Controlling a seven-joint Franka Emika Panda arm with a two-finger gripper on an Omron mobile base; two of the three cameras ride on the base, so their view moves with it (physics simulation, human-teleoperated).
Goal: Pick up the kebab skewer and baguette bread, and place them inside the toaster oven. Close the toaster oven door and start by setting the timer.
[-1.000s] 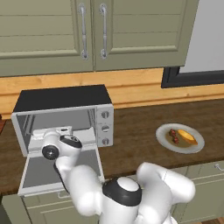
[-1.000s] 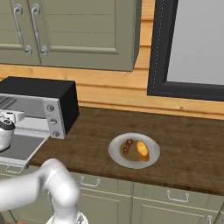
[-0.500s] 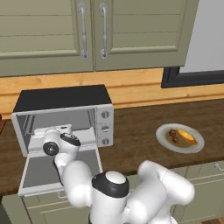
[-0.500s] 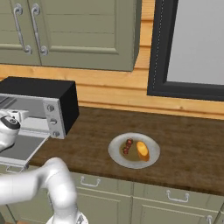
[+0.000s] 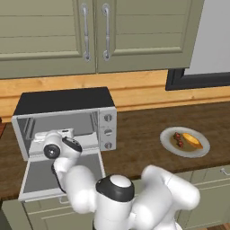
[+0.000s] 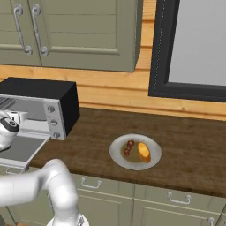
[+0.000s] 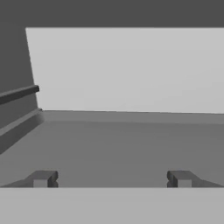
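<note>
So the gripper (image 7: 112,178) is spread wide with nothing in it, poking into the toaster oven (image 5: 67,119) at the tabletop's (image 6: 185,141) left end. The toaster oven door (image 5: 42,179) hangs flat open over the front edge. Kebab skewer (image 6: 129,148) and baguette bread (image 6: 144,152) sit together on a grey plate (image 6: 135,163) near the front edge, well apart from the oven.

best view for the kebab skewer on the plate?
Right base view: the kebab skewer lies unobstructed on the plate beside the baguette bread. The left base view shows it smaller, at the far right.
</note>
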